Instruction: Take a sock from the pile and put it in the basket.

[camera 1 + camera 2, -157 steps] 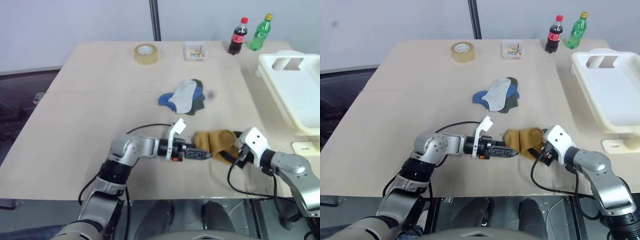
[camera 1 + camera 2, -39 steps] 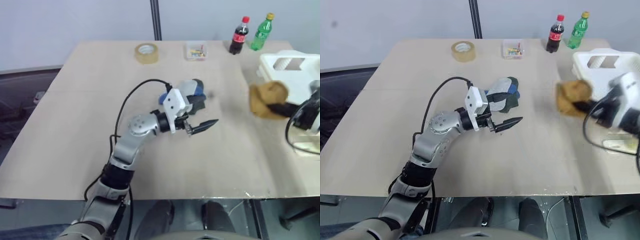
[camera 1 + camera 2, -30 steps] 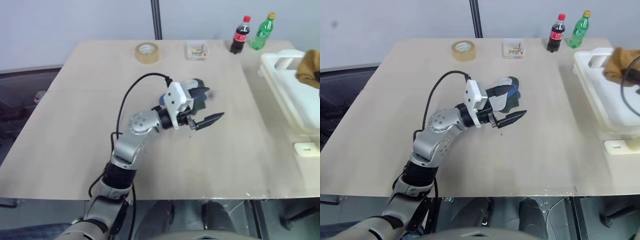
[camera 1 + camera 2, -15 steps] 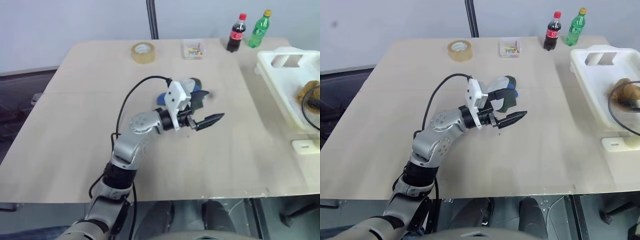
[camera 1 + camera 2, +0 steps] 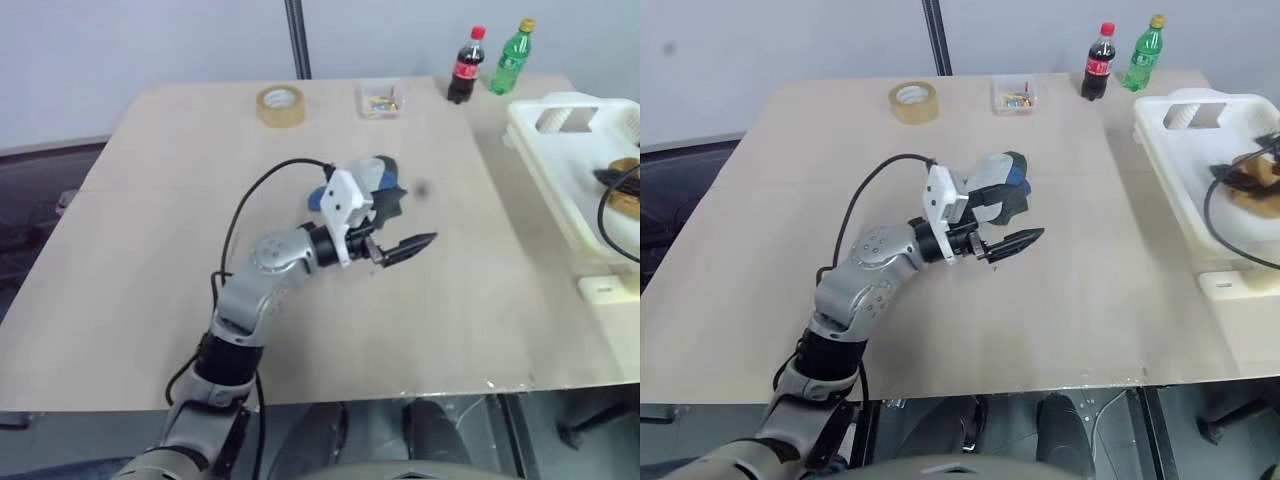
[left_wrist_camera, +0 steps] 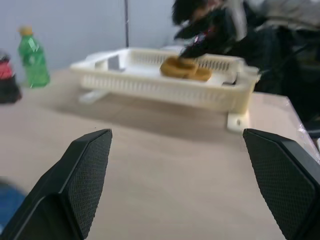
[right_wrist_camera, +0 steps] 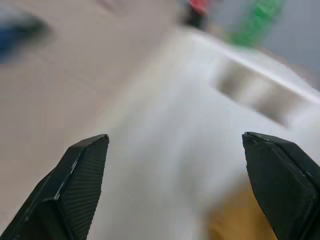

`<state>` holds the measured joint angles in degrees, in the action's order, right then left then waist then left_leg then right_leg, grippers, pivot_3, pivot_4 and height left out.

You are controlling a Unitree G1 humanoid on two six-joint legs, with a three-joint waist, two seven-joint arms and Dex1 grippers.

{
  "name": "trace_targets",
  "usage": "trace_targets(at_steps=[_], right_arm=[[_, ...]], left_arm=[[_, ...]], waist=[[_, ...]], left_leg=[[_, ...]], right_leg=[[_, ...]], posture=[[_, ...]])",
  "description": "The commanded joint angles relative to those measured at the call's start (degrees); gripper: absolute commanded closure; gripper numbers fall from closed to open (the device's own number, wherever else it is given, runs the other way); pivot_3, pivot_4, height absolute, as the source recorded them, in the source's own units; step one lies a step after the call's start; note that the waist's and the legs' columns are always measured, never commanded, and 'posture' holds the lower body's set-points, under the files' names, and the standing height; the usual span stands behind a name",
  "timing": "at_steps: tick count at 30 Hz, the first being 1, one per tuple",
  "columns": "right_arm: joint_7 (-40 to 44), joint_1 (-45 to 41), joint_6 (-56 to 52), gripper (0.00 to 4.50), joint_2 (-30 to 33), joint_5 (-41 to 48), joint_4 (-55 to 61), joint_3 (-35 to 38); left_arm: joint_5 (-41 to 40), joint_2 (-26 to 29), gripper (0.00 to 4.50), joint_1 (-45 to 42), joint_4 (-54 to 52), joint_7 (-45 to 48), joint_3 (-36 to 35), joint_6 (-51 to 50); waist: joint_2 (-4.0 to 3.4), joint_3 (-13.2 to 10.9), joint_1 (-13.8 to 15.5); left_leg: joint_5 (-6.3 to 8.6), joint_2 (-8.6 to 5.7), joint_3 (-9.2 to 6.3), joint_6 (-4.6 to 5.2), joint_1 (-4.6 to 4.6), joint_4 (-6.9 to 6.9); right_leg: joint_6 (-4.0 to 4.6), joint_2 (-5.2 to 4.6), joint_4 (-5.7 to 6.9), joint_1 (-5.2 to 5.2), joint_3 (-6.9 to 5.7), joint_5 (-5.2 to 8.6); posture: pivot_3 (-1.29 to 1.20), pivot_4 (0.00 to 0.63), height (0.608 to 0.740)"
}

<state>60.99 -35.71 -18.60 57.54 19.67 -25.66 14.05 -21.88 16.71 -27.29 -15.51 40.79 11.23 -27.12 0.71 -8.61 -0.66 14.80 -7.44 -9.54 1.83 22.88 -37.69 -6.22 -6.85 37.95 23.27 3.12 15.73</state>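
Observation:
The pile [image 5: 378, 176] of blue, grey and dark green socks lies mid-table, partly hidden behind my left wrist. My left gripper [image 5: 408, 247] hovers just right of the pile, pointing towards the basket, open and empty, as its wide-set fingers [image 6: 87, 170] show. The white basket [image 5: 560, 150] stands at the table's right edge. A mustard-yellow sock [image 5: 1258, 192] lies inside it, also seen as the sock [image 6: 184, 69] in the left wrist view. My right gripper [image 7: 175, 135] hangs open over the basket's inside, close above that sock.
Along the far edge stand a tape roll [image 5: 279, 104], a small clear box [image 5: 379, 99], a cola bottle [image 5: 461, 65] and a green bottle [image 5: 510, 57]. A small white block [image 5: 600, 290] lies by the basket's near corner.
The right gripper held the mustard sock over the basket a second ago; it has since opened, and the sock now lies in the basket. The left gripper rose.

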Motion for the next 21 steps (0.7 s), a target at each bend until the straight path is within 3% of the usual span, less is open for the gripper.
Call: trace_targets(at_steps=[1, 4, 7, 12, 21], right_arm=[[-0.45, 8.54, -8.39, 0.05, -4.39, 10.50, 17.22, 5.62], [-1.14, 16.12, -13.23, 0.05, -7.89, 15.67, 27.80, 6.28], [-1.14, 23.64, -10.52, 0.05, -10.90, 14.51, 32.85, 3.48], [2.47, 30.39, -0.63, 0.05, -12.99, 8.97, 30.15, -0.81], [7.36, 35.97, 2.18, 0.05, -11.44, 11.59, 27.57, 2.36]], left_arm=[[1.81, 1.37, 0.00, 3.06, -3.62, -2.75, -2.06, 1.39], [2.06, 3.50, 0.00, 7.61, -5.54, -4.12, -3.78, 0.29], [1.69, 6.95, 0.00, 13.69, -8.11, -3.22, -5.51, 0.00], [-0.45, 12.02, 0.00, 23.99, -12.82, -1.15, -9.00, 0.51], [-3.93, 16.98, 0.00, 40.33, -21.27, -1.38, -21.22, 0.50]], waist=[[-0.02, 0.01, 0.16], [-0.06, 0.02, 0.29], [-0.04, 0.04, 0.33], [-0.07, 0.03, 0.31], [-0.09, 0.04, 0.31]], left_leg=[[0.00, -0.01, -0.03, 0.00, 0.01, 0.00], [0.00, -0.03, -0.10, 0.00, 0.04, -0.08], [0.00, -0.05, -0.12, 0.00, 0.03, -0.13], [0.00, -0.06, -0.12, 0.00, -0.04, -0.12], [0.02, -0.02, -0.14, 0.00, -0.15, -0.04]], right_leg=[[0.00, -0.02, 0.01, 0.01, 0.00, 0.00], [0.01, -0.04, 0.08, 0.02, -0.05, 0.00], [0.01, -0.05, 0.08, -0.01, -0.05, 0.00], [0.01, -0.06, 0.09, -0.05, -0.06, 0.00], [-0.01, -0.04, 0.03, -0.13, -0.07, -0.01]], posture=[[0.00, 0.150, 0.740], [0.00, 0.150, 0.740], [0.00, 0.150, 0.740], [0.00, 0.150, 0.740], [0.00, 0.150, 0.740]])
